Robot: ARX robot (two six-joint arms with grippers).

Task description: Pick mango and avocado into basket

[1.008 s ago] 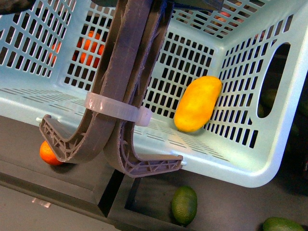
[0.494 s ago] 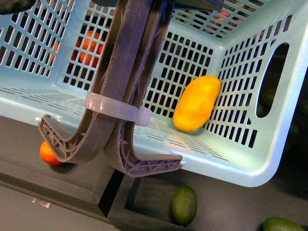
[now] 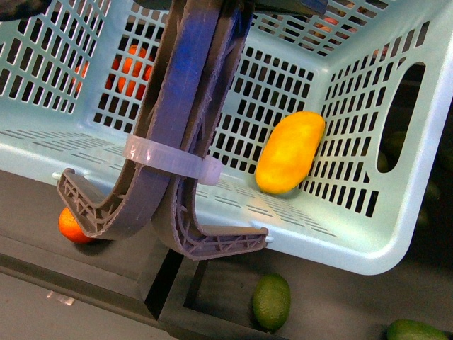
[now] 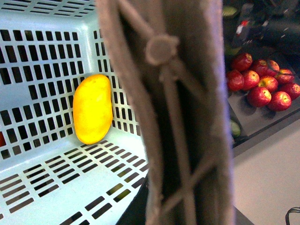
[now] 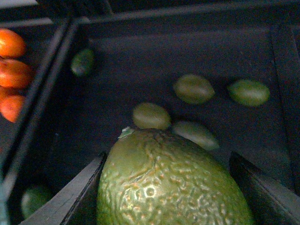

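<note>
Right fingers [image 5: 77, 197]: narrowed onto the avocado [image 5: 171, 183], with a dark pad on each flank. They hold it above a dark tray [image 5: 140, 61] of loose green fruits [image 5: 193, 88].
Left fingers: not shown. The left wrist camera sits hard against the handles [image 4: 180, 117], so their state cannot be told.
Mango [image 3: 290, 152]: already inside the basket [image 3: 340, 241], leaning on the lattice wall near the end cut-out, with its long axis rising along that wall.
Avocado's place: outside the basket. The right wrist view shows both together, so the basket lies to the left of the fingers there.
Avocado's axis: seems to run out past the fingertips, narrow end leading.
Basket: tilted in the front view, with the handles crossing its near rim.
Nearer arm: the right, since it has the fruit.
Next move, as judged: carry the avocado over the rim, clear of the handles, and let go onto the floor beside the mango.
</note>
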